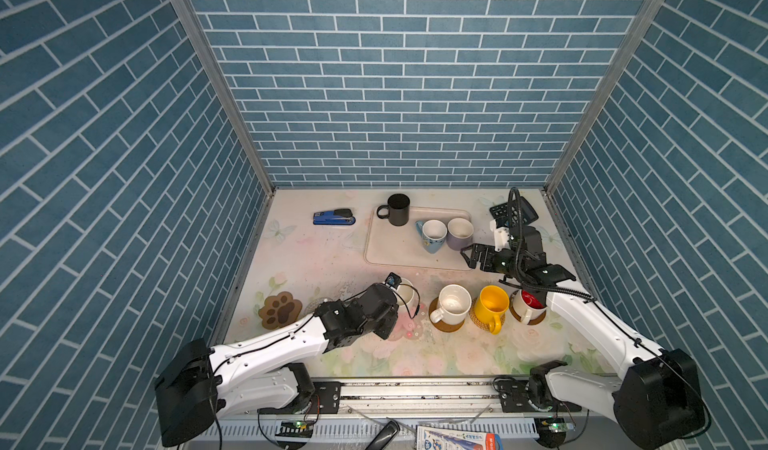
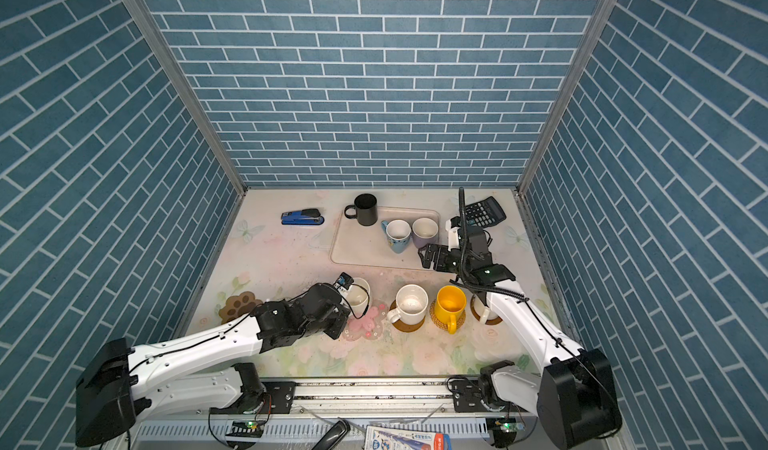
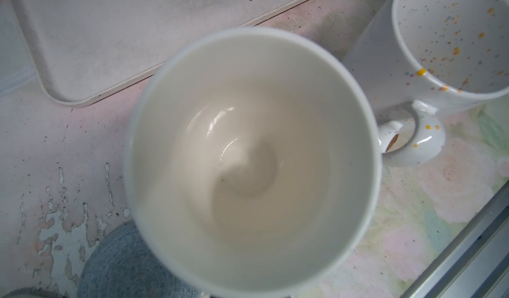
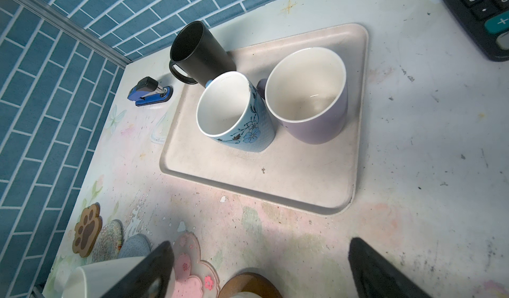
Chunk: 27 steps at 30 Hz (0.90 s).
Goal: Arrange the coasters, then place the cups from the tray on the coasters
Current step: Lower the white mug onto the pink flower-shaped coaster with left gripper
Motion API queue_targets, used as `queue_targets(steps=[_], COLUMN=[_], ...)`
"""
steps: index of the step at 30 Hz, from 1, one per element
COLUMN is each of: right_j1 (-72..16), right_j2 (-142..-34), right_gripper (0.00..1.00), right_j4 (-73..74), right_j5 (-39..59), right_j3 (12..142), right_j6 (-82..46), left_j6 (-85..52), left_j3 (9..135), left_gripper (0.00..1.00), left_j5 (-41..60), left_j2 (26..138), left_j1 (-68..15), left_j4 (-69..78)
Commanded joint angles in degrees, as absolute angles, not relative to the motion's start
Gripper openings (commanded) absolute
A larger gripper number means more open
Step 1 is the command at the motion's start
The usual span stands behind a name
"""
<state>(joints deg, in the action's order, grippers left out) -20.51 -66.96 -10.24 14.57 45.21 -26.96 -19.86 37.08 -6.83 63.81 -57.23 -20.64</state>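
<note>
Arms rise from the lower corners in both top views and bend toward the middle of the table (image 1: 316, 260). The left arm (image 1: 270, 346) stretches low from the lower left toward the centre with its wrist folded down, so the left tool (image 1: 397, 298) is mostly hidden beneath it. That tool is pinched narrow on the plain white cup (image 1: 406, 296), which fills the left wrist view mouth up, partly covers the blue-grey coaster (image 3: 124, 266) there, and sits just beside the pink flower coaster (image 2: 368, 323). The right arm (image 1: 582, 315) climbs the right side and turns its wrist leftward. This puts the right tool (image 1: 467, 256) over the lower right corner of the tray (image 1: 390, 252), jaws wide and empty, near the lavender cup (image 1: 460, 233). That cup stands on the tray side by side with the light blue flowered cup (image 1: 433, 235), and the black cup (image 1: 397, 210) stands at the tray's upper left corner. Below the tray is a row of three cups. The speckled white cup (image 1: 452, 304) sits on a brown disc (image 1: 446, 327) and the yellow cup (image 1: 492, 305) on a woven round (image 1: 478, 323). The red-lined cup (image 1: 530, 304) sits on another brown disc (image 1: 538, 321), half under the right arm. The paw coaster (image 1: 280, 310) lies bare at centre left.
</note>
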Motion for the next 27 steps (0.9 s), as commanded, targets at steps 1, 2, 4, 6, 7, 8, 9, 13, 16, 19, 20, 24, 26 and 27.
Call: queue_targets(steps=[1,2,4,6,7,8,9,13,16,19,20,24,26,27], right_j1=[-20.72,-20.74,-20.74,-20.74,-20.73,-20.74,-20.74,-20.74,-20.74,-20.72,-20.72,-20.72,-20.74,-20.67], right_j2=[-67.49,-67.63,-68.01,-68.36,-68.51,-68.63,-68.64,-68.81,-68.91,-68.74,-68.65,-68.29,-68.29,-68.38], right_gripper=[0.99,0.99,0.99,0.99,0.99,0.99,0.99,0.99,0.99,0.99,0.99,0.99,0.99,0.99], right_j4=[-9.43,-9.26,-9.05,-8.69,-8.47,-8.4,-8.31,-8.25,-8.28,-8.65,-8.71,-9.13,-9.08,-9.11], right_j5=[14.74,14.75,14.77,15.01,15.16,15.2,15.29,15.12,15.05,14.86,14.82,14.42,14.41,14.41], right_j3=[44.56,44.52,44.56,44.49,44.47,44.52,44.43,44.35,44.3,44.3,44.34,44.3,44.34,44.41], right_j6=[-26.36,-26.37,-26.52,-26.7,-26.78,-26.81,-26.81,-26.81,-26.76,-26.64,-26.63,-26.47,-26.46,-26.46], left_j6=[-19.16,-19.14,-19.21,-19.24,-19.08,-19.16,-19.12,-19.24,-19.29,-19.22,-19.22,-19.2,-19.42,-19.57], left_j3=[36.5,36.39,36.13,35.81,35.61,35.44,35.34,35.07,35.07,35.16,35.16,35.08,34.73,34.55], left_gripper=[0.0,0.0,0.0,0.0,0.0,0.0,0.0,0.0,0.0,0.0,0.0,0.0,0.0,0.0], left_j5=[-8.11,-7.89,-7.48,-7.6,-7.75,-7.9,-7.8,-6.45,-5.98,-5.77,-5.79,-6.36,-6.39,-6.42], left_j2=[64.0,63.98,63.87,63.91,63.98,64.07,64.22,64.95,65.38,65.8,65.58,64.76,63.65,63.23], left_j1=[-57.57,-57.64,-57.62,-57.61,-57.64,-57.58,-57.6,-57.58,-57.62,-57.69,-57.66,-57.72,-57.78,-57.75], left_j4=[-16.79,-16.63,-16.36,-16.26,-16.26,-16.26,-16.18,-15.58,-15.38,-15.38,-15.38,-16.5,-16.69,-16.85])
